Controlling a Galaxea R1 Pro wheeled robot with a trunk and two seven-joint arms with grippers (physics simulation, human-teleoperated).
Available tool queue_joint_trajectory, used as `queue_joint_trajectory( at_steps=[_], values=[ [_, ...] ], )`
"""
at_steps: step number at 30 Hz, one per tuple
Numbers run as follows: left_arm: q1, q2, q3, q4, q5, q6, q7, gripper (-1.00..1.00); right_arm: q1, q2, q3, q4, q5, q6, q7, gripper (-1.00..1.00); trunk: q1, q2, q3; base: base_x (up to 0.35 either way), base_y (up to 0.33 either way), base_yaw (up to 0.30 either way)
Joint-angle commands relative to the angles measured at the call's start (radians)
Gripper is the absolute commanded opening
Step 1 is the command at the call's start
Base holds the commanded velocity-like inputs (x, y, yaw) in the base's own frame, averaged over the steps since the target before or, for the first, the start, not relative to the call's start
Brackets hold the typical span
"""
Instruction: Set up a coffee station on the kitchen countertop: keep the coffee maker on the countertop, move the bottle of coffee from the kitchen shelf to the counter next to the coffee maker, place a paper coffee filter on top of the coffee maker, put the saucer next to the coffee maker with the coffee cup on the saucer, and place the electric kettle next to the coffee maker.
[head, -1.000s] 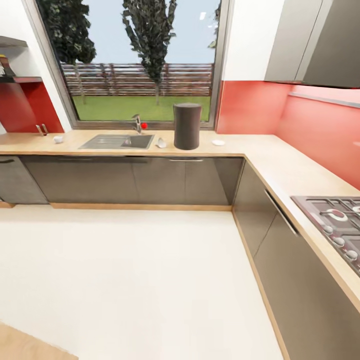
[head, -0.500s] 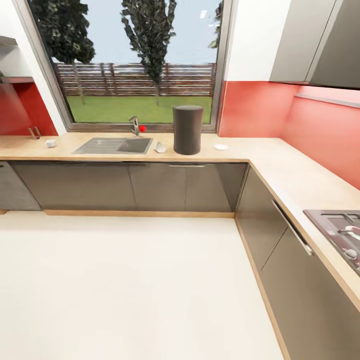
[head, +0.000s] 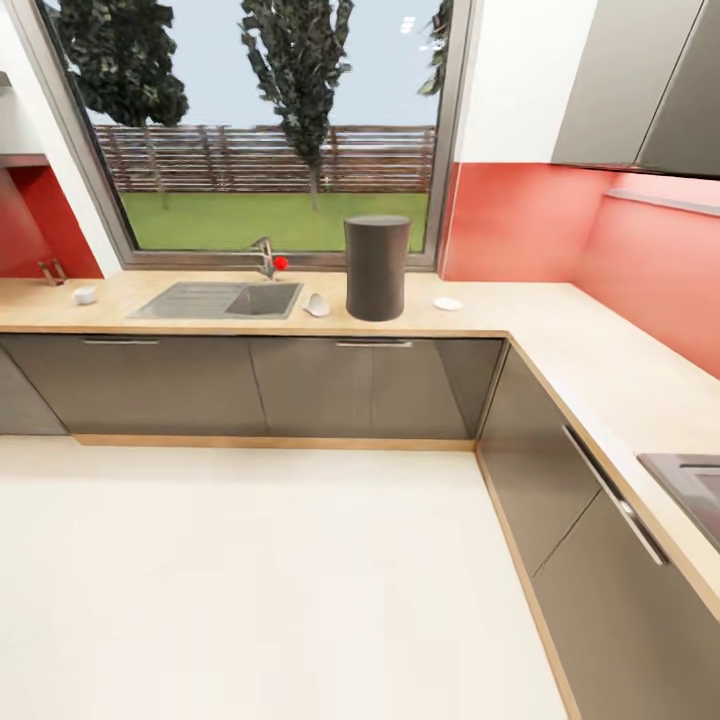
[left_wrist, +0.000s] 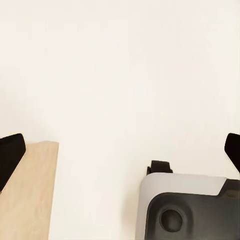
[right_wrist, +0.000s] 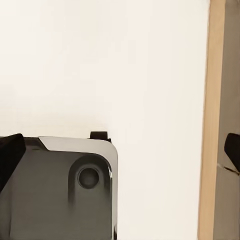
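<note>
A kitchen seen from the robot's head, across a pale floor (head: 260, 580) toward an L-shaped wooden bench (head: 560, 330) with grey cabinets beneath. At the far left of the bench, against a red wall, stand two small upright items (head: 48, 271), too small to identify. Just right of them sits a small white cup (head: 85, 295). Next comes a steel sink (head: 220, 299) with a tap (head: 264, 255) behind it, under a large window (head: 270, 130) showing trees, a fence and grass. Just right of the sink lies a small pale object (head: 317, 305), perhaps the filter, though this cannot be confirmed. Beside it stands the tall dark cylinder of the coffee maker (head: 377, 267), upright on the bench. A little further right lies a small white saucer (head: 448, 303), apart from the coffee maker. The bench then turns toward the viewer along the right wall, where the corner of a hob (head: 695, 485) shows at the near right edge.

In the left wrist view, the left claw (left_wrist: 120, 155) hangs over the floor with its dark fingertips (left_wrist: 10, 155) spread wide at opposite edges, holding nothing; part of the robot's base (left_wrist: 190, 205) lies below. In the right wrist view, the right claw (right_wrist: 120, 155) is likewise spread wide and empty, above the floor beside a cabinet's wooden edge (right_wrist: 210, 125).
</note>
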Motion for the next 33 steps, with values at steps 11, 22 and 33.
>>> queue_joint_trajectory(
  at_steps=[11,22,33],
  values=[
    [-0.001,0.000,0.002,0.001,0.004,-0.003,-0.001,1.00,0.000,0.001,-0.003,-0.001,0.008,-0.002,0.000,1.00,0.001,-0.002,-0.002,0.337,0.000,0.000],
    [-0.001,0.000,0.002,0.001,0.004,-0.003,-0.001,1.00,0.000,0.001,-0.003,-0.001,0.008,-0.001,0.000,1.00,0.001,-0.002,-0.002,0.337,0.000,0.000],
    [-0.001,0.000,0.002,0.001,0.004,-0.003,-0.001,1.00,0.000,0.001,-0.003,-0.001,0.008,-0.002,0.000,1.00,0.001,-0.002,-0.002,0.337,0.039,0.000]
  ],
)
